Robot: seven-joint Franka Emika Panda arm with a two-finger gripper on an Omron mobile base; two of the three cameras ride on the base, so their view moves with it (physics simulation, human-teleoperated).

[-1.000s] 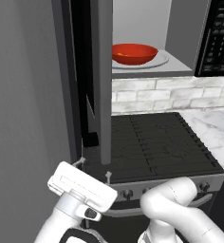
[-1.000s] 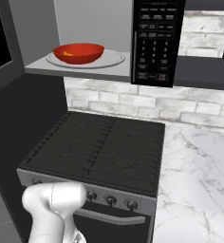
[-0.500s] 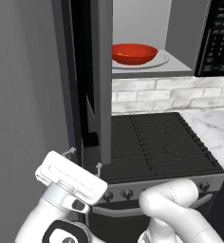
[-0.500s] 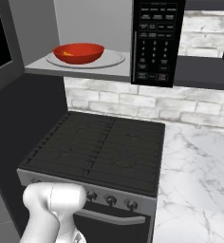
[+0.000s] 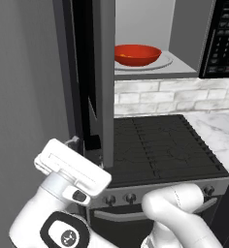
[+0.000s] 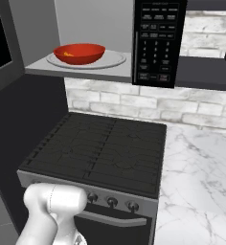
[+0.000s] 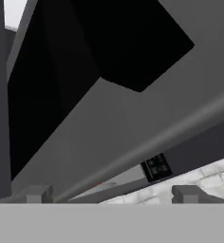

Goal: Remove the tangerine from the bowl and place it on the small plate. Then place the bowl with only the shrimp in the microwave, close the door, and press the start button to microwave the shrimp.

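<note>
- The glossy red shallow bowl (image 5: 137,54) sits on the round grey turntable (image 6: 112,59) inside the large grey microwave (image 6: 155,43).
- The wide grey-framed door (image 5: 99,82) stands open.
- The two-finger gripper (image 7: 111,193), its fingers apart and empty, is low beside the door's edge.

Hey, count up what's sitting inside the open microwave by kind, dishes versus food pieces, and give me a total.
Dishes: 1, the red bowl on the turntable.
Food pieces: 1, a small orange piece in the bowl, too small to identify.
Total: 2
</note>
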